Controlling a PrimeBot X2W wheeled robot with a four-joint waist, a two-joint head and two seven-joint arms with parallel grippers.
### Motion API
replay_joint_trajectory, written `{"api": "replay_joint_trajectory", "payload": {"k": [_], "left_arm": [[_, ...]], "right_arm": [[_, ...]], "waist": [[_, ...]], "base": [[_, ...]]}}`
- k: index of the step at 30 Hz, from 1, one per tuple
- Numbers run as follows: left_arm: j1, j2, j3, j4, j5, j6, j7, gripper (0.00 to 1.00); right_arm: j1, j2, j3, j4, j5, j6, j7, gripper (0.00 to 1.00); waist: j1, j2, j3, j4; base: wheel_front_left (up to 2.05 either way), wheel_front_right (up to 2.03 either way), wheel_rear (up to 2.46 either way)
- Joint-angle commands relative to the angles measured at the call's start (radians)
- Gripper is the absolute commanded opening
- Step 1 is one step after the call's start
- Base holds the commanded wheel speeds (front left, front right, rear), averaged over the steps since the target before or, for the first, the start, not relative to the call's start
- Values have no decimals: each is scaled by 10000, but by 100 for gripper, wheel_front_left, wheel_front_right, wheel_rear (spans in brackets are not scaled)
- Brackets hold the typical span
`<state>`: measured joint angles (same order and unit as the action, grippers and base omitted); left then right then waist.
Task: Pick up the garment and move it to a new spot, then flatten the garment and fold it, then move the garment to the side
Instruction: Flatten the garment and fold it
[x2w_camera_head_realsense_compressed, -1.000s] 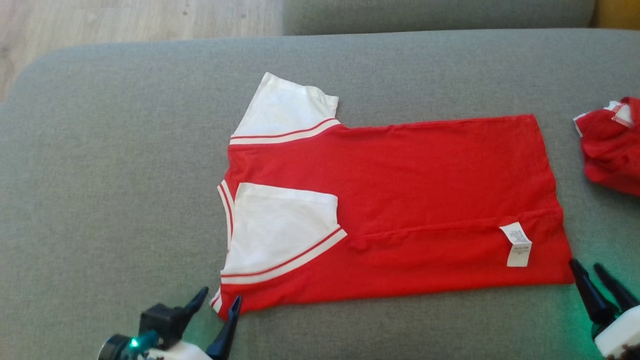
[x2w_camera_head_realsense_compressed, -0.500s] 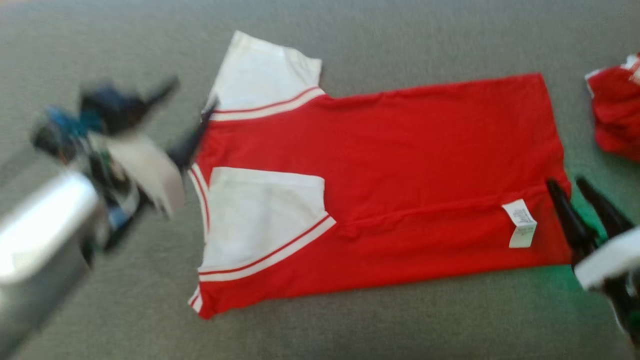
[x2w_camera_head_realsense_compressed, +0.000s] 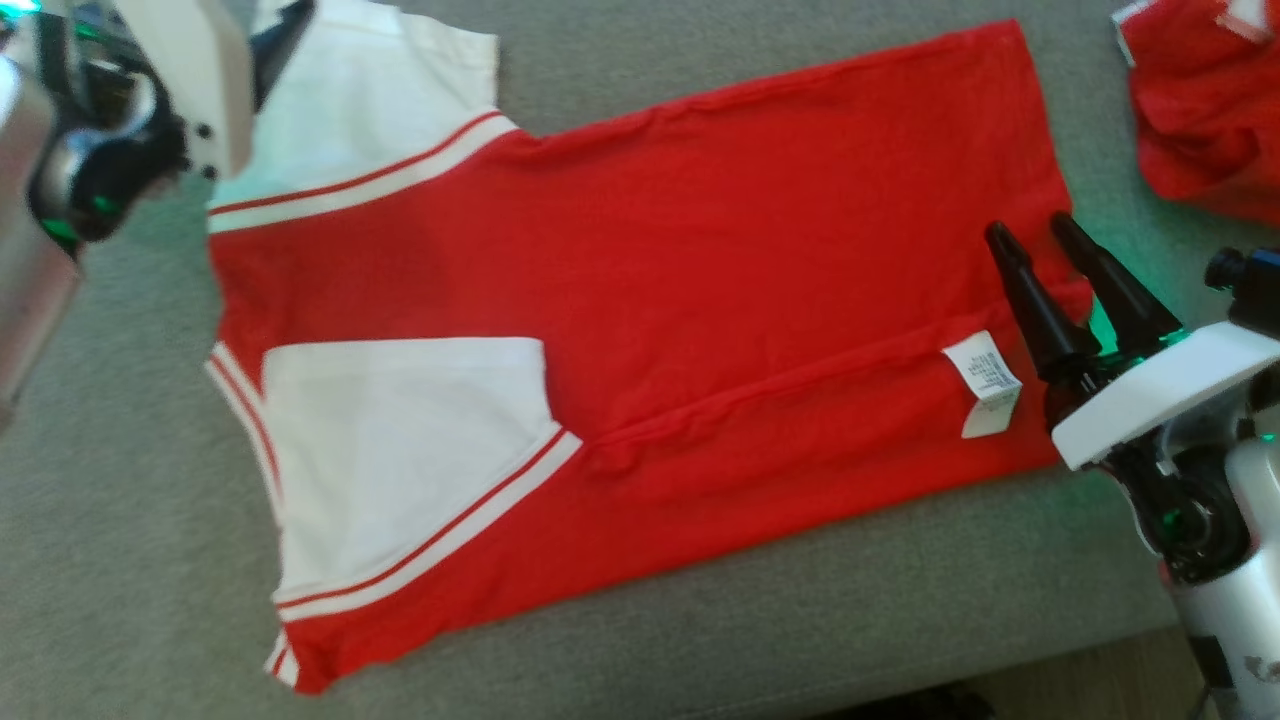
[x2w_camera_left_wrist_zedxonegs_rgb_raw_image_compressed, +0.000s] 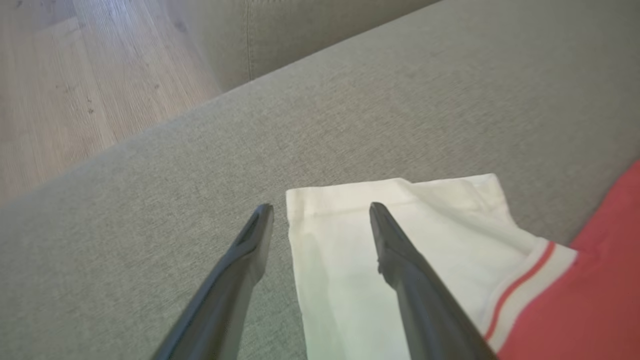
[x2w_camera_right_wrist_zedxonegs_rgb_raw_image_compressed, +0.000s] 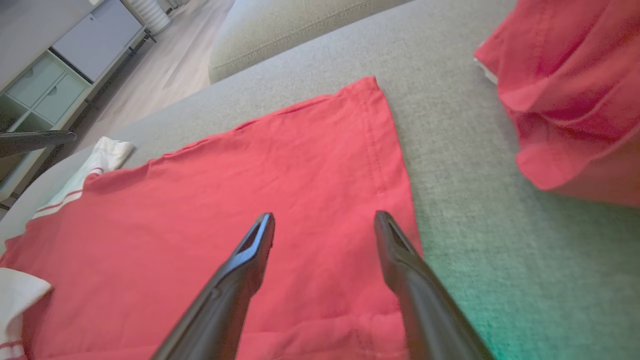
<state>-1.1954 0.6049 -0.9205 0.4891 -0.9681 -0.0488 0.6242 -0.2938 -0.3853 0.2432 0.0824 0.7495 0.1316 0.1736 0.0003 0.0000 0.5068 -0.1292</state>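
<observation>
Head view: the garment (x2w_camera_head_realsense_compressed: 700, 300), a red shirt with white sleeves, lies spread flat on the grey sofa cushion (x2w_camera_head_realsense_compressed: 120, 500), its near edge folded over so one white sleeve (x2w_camera_head_realsense_compressed: 400, 450) rests on the red body. A care label (x2w_camera_head_realsense_compressed: 985, 385) sticks out near the hem. The right claw (x2w_camera_head_realsense_compressed: 1030, 228) hangs over that hem end, its fingers parted and empty. A crumpled red cloth (x2w_camera_head_realsense_compressed: 1200, 110) lies apart, at the upper right.

Left wrist view: the left claw (x2w_camera_left_wrist_zedxonegs_rgb_raw_image_compressed: 320, 207) stands wide open with nothing in it. One finger is over bare cushion, the other over the corner of the far sleeve (x2w_camera_left_wrist_zedxonegs_rgb_raw_image_compressed: 450, 230). A wooden floor (x2w_camera_left_wrist_zedxonegs_rgb_raw_image_compressed: 75, 75) lies beyond the sofa.

Right wrist view: the right claw's spread fingers straddle the hem edge, gripping nothing; whether they touch the fabric I cannot tell.
</observation>
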Motion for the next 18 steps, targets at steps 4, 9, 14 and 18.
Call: {"api": "replay_joint_trajectory", "payload": {"k": [4,9,14,18], "left_arm": [[-861,434,393,544,67,-41,360,100],[-976,577,299,1145,170,-55,525,100],[-970,646,220,1510,187,-118,605,100],[-916,635,207,1632,73,-171,709,41]], "right_arm": [[-104,-45,282,-143,95,-9,-259,100],[-154,-63,453,22,235,-9,-502,100],[-196,-116,529,183,351,-9,-657,100],[-203,-203,500,276,414,-9,-724,100]], "waist": [[-3,0,435,-511],[-3,0,551,-753],[-3,0,565,-880],[-3,0,484,-879]], "base": [[0,0,0],[0,0,0],[0,0,0],[0,0,0]]}}
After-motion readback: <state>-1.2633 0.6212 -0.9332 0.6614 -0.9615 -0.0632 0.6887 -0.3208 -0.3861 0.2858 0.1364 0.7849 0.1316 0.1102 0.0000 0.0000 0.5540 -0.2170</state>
